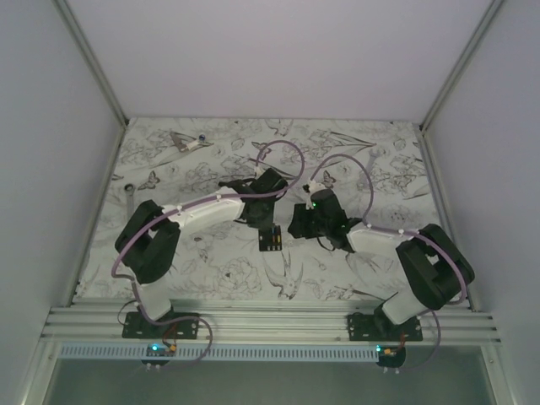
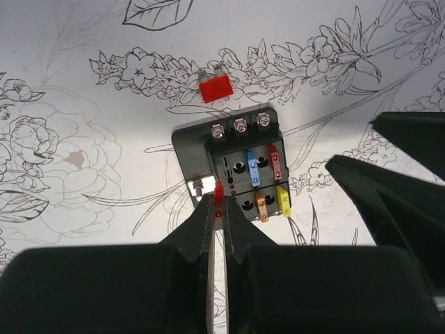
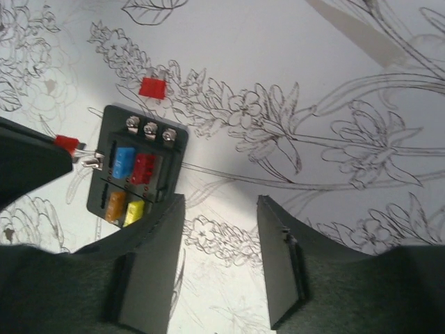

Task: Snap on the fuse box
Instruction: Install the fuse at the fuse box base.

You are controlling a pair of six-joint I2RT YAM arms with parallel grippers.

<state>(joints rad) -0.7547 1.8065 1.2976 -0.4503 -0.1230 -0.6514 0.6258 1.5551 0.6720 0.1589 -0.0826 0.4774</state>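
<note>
1. Table (image 1: 380,160): covered with a flower-print sheet. Both arms are bolted at the near edge and reach in toward the middle.

2. Left arm (image 1: 202,211) and right arm (image 1: 396,245): the wrists meet over the centre of the table, close together.

3. Fuse box (image 2: 233,170): lies flat on the sheet at the centre, under and between the two wrists. It is black, with three screws along its far edge. Its slots hold a blue fuse (image 2: 254,169), a seated red fuse (image 2: 275,161), an orange fuse (image 2: 261,206) and a yellow fuse (image 2: 283,201).

4. Right gripper (image 3: 219,243): jaws set wide apart, with nothing between them. One finger (image 3: 156,236) stands at the near corner of the box. Contact with the box cannot be determined.

5. Left gripper (image 2: 217,207): jaws drawn almost together, leaving a thin slit. They pinch a small red fuse (image 2: 218,191) at the tips. The fuse is held at the left edge of the box, with its metal prongs showing in the right wrist view.

6. Loose red fuse (image 2: 215,88): lies on the sheet just beyond the screw edge of the box, clear of both grippers.
</note>
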